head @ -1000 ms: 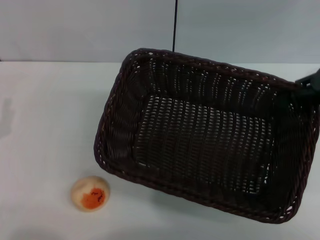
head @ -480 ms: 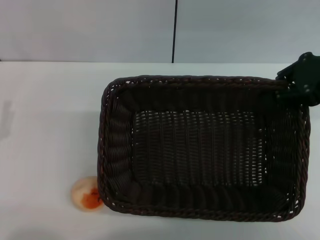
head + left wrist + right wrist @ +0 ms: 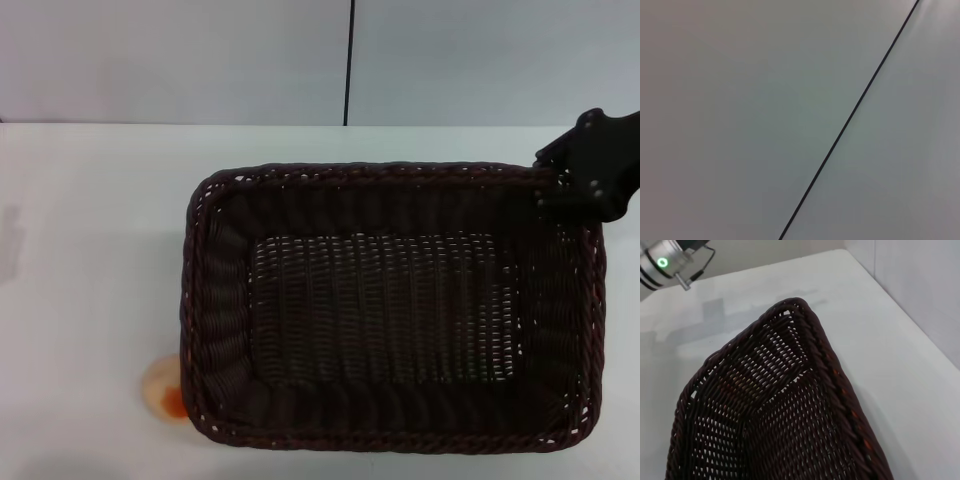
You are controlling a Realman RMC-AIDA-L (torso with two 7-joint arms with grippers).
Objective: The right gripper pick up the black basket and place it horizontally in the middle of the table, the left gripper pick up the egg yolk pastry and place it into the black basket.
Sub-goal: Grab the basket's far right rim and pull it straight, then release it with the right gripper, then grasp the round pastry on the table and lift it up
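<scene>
The black basket (image 3: 380, 310) is held level over the white table (image 3: 90, 250), long side across, and fills the middle and right of the head view. My right gripper (image 3: 585, 175) shows as a black end at the basket's far right corner and grips its rim. The right wrist view shows the basket's braided rim and slotted walls from close (image 3: 780, 405). The egg yolk pastry (image 3: 160, 392) sits at the basket's near left corner, partly hidden by the rim. My left gripper is out of view; the left wrist view shows only a wall.
A grey wall with a dark vertical seam (image 3: 349, 60) stands behind the table. A silver arm part with a green light (image 3: 660, 262) shows in the right wrist view. Bare tabletop lies left of the basket.
The basket has turned from tilted to square with the table edge and shifted left and nearer. Its corner now covers part of the pastry. My right gripper moved with it.
</scene>
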